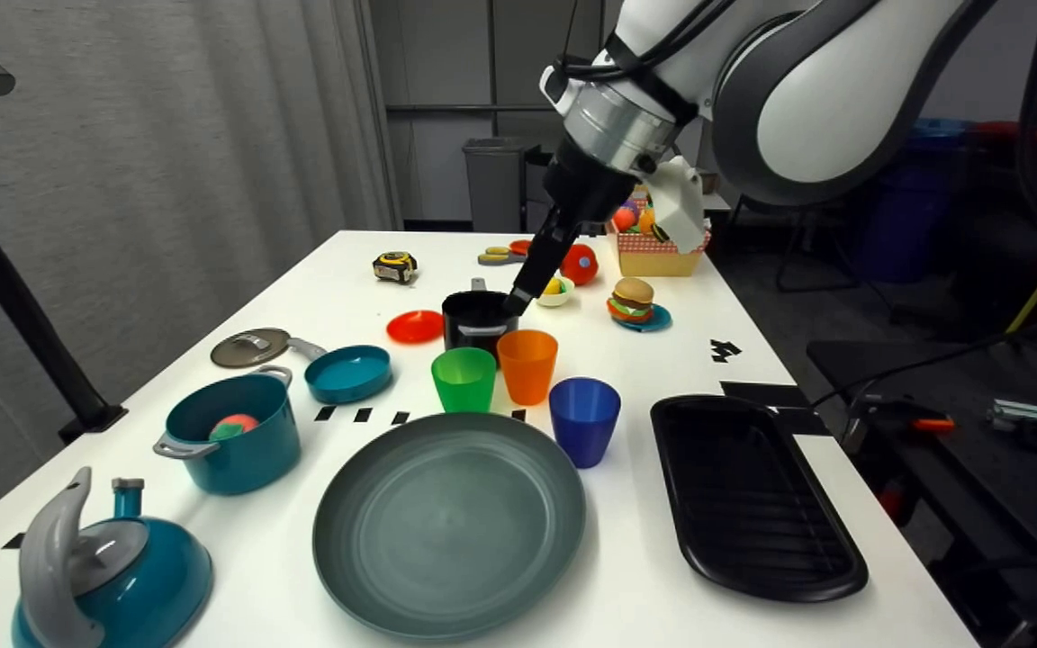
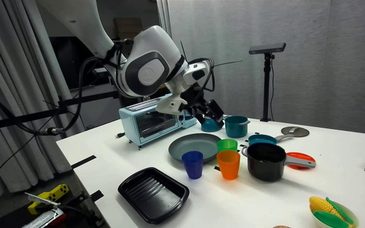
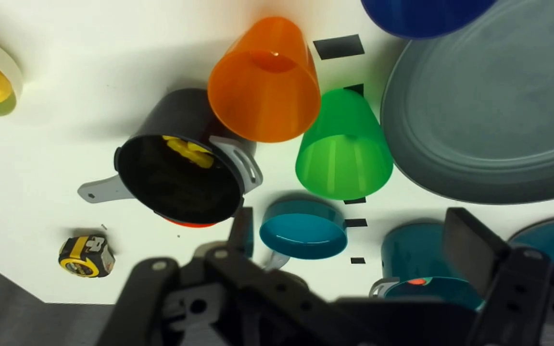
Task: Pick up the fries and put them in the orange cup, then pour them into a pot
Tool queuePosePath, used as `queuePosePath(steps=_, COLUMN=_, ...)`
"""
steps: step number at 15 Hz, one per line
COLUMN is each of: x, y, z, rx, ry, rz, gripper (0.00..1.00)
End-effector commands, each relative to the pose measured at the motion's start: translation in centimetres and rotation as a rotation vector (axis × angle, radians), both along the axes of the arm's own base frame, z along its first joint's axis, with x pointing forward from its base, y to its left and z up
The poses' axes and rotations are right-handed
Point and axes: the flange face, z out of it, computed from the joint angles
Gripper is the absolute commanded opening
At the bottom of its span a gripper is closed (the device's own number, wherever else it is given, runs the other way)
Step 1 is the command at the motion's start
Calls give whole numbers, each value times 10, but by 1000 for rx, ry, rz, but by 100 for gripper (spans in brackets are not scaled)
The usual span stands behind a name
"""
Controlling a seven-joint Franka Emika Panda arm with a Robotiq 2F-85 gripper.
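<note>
The fries (image 3: 190,150) are yellow sticks lying inside the black pot (image 3: 185,110), seen in the wrist view. The black pot also stands in both exterior views (image 1: 473,335) (image 2: 266,164), with a grey handle. The orange cup (image 3: 265,103) stands upright beside the pot, and no fries show in it. It also shows in both exterior views (image 1: 527,367) (image 2: 229,164). My gripper (image 3: 349,228) is open with nothing between its fingers, held above the table. In an exterior view the gripper (image 1: 521,299) overlaps the pot's rim; it also shows in an exterior view (image 2: 210,122).
A green cup (image 3: 346,149) and a blue cup (image 1: 584,423) stand close to the orange cup. A large grey plate (image 1: 451,531), a black tray (image 1: 752,495), a teal pan (image 1: 349,373) and a teal pot (image 1: 244,450) are nearby. A toaster oven (image 2: 154,122) stands behind.
</note>
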Motion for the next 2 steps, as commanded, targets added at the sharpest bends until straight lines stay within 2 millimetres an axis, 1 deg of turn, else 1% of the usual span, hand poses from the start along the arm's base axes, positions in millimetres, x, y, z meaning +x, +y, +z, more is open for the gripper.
queuePosePath(steps=1, x=0, y=0, z=-1, rx=-1, ry=1, rz=0, gripper=100)
queuePosePath(steps=2, x=0, y=0, z=-1, rx=-1, ry=1, rz=0, gripper=100)
